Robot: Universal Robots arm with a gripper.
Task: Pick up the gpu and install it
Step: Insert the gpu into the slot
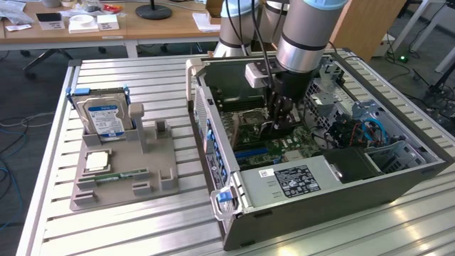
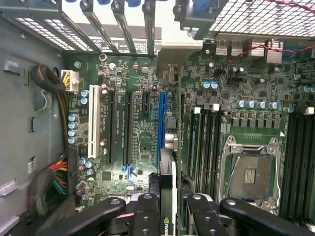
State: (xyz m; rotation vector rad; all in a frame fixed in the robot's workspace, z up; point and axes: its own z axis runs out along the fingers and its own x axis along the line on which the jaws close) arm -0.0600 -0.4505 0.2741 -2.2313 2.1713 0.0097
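A ribbed aluminium counter (image 1: pixel 142 74) carries a large grey computer tower case (image 1: pixel 341 194) lying on its side with the panel off. At the exterior view's left, well apart from it, stands a grey moulded parts stand (image 1: pixel 153 165). A silver hard drive with a blue-white label (image 1: pixel 103 114) is upright in the stand. The silver and grey robot arm (image 1: pixel 307 32) reaches straight down into the case, over the green motherboard (image 2: pixel 138 123).

The gpu (image 2: pixel 168 196), a thin dark-faced card seen edge-on from the wrist, is inside the case. The black claw (image 2: pixel 172 201) is letting go of it, its fingers (image 2: pixel 147 214) opening away from the card's two faces. The card runs lengthwise along the long blue expansion slot (image 2: pixel 161 123), directly over it or just to one side. Whether its lower edge touches the slot cannot be told.

By my judgement the pick-up is done and the install step is in hand, at the stage of letting go of the card. Seating the card calls for its edge connector to sit square over the blue slot, its bracket end toward the rear slot openings. It then needs a straight, even press without tilt.
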